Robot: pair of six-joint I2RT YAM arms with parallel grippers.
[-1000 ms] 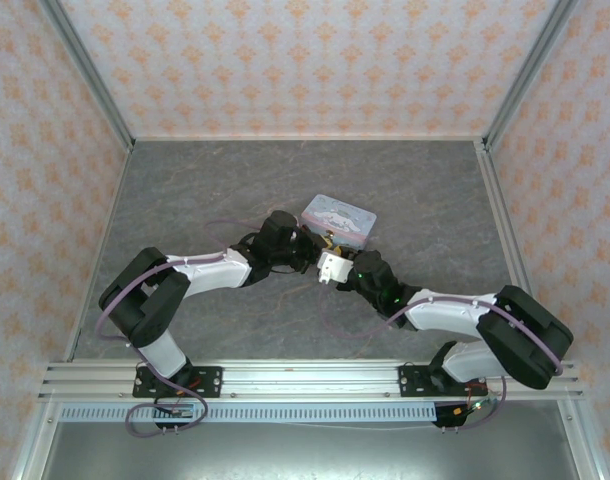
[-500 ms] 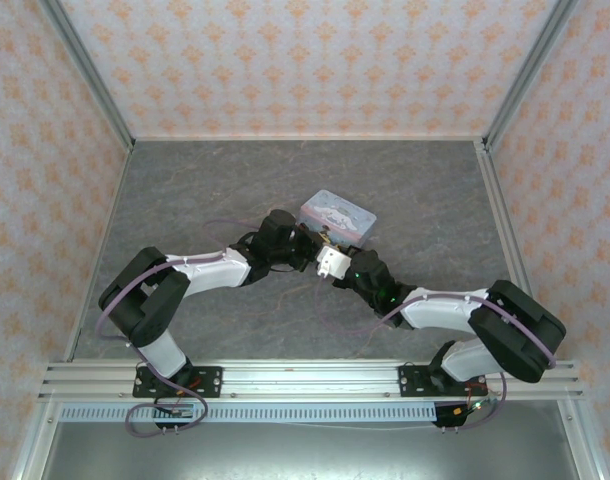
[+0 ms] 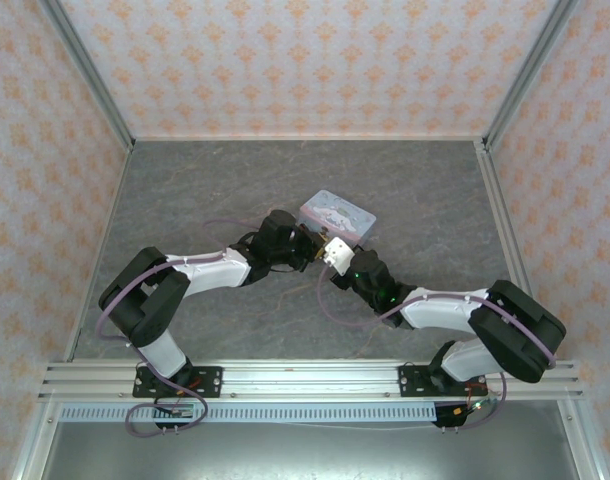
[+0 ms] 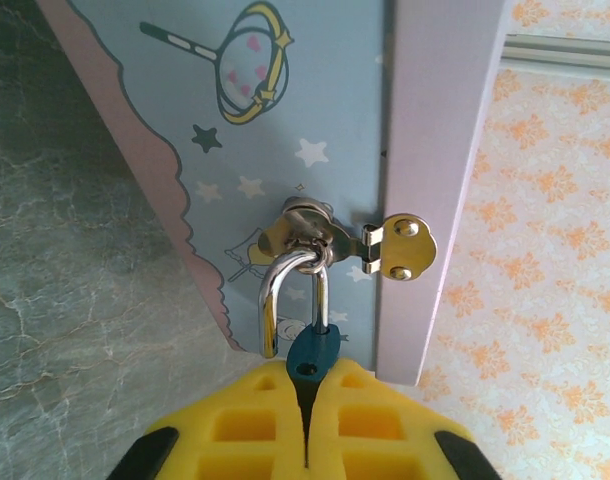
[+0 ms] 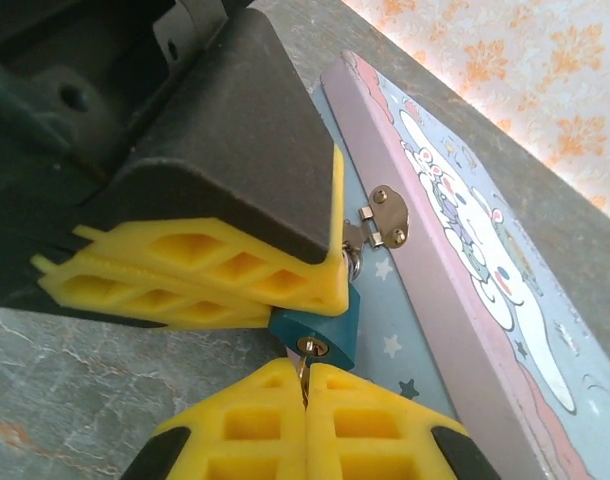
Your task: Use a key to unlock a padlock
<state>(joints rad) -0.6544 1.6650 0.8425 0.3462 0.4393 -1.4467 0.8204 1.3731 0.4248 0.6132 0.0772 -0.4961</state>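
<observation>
Padlock (image 4: 313, 352) at hasp (image 4: 397, 247) of tin (image 4: 315, 100) is being clamped by left gripper (image 4: 305, 400), key (image 5: 304, 368) touching it by right gripper (image 5: 305, 395).

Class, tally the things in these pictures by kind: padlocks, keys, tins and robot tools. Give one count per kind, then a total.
padlock: 1
key: 1, its tip at the keyhole
tin: 1
tools: 2, the left tool and the right tool
Total: 5
</observation>
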